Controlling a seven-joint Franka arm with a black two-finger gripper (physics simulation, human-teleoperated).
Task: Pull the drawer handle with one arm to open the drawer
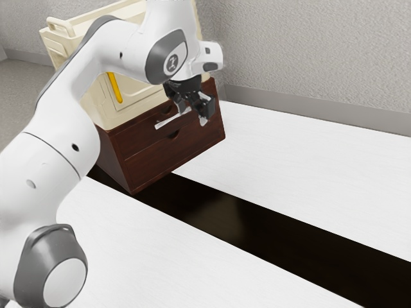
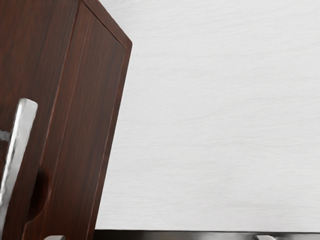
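Drawer handle, just one, lies near one hand, two fingers spread.

Exterior cam: set at the arm's side, above the white tabletop, angled down. Mid-range; arm cuts in from lower left to upper centre. Faces the brown drawer unit, upper left of frame, with the wall behind across upper right. Wrist cam: rides on the arm's end, close in, looking down past the unit's front at the tabletop. Both share the unit's drawer front, metal handle, tabletop, part of dark strip.
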